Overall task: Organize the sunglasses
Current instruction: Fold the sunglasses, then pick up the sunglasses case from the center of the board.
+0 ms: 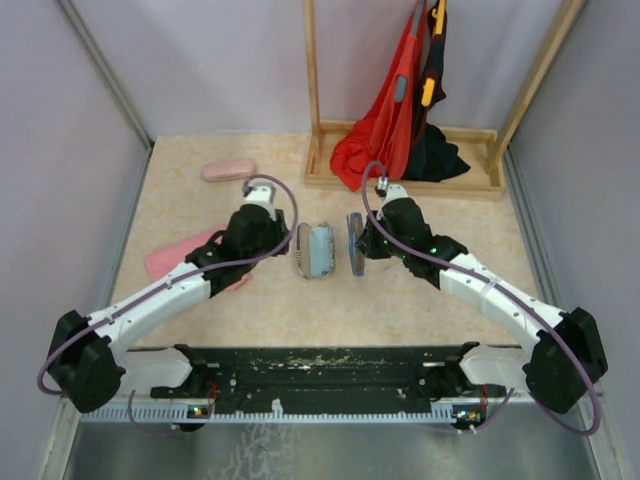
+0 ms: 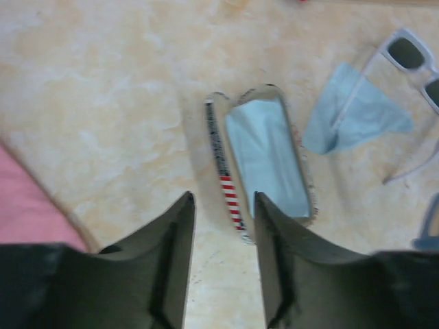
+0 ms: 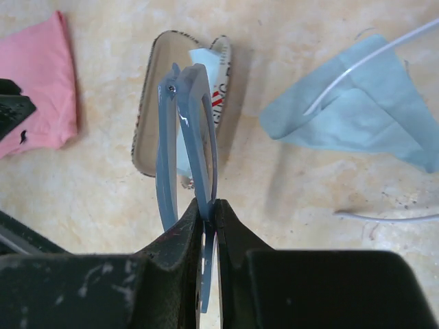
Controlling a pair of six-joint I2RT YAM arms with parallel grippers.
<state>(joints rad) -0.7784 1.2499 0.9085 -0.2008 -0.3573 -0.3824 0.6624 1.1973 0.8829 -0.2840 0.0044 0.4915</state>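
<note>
My right gripper (image 3: 211,205) is shut on the thin grey-blue sunglasses (image 3: 188,137), folded and held on edge well above the table, right of an open flag-printed case (image 3: 147,130). In the top view these glasses (image 1: 355,243) appear beside the case (image 1: 315,250), with the right gripper (image 1: 370,243) on them. The white sunglasses (image 2: 411,58) with dark lenses lie unfolded, one arm over a light-blue cloth (image 2: 357,113); the top view hides them. My left gripper (image 2: 223,202) is open and empty, its fingertips left of the case (image 2: 264,154) and well above the table.
A pink cloth (image 1: 180,255) lies under my left arm. A closed pink case (image 1: 228,170) lies at the back left. A wooden rack (image 1: 400,180) with a red garment (image 1: 385,120) stands at the back. The light-blue cloth also shows in the right wrist view (image 3: 357,116).
</note>
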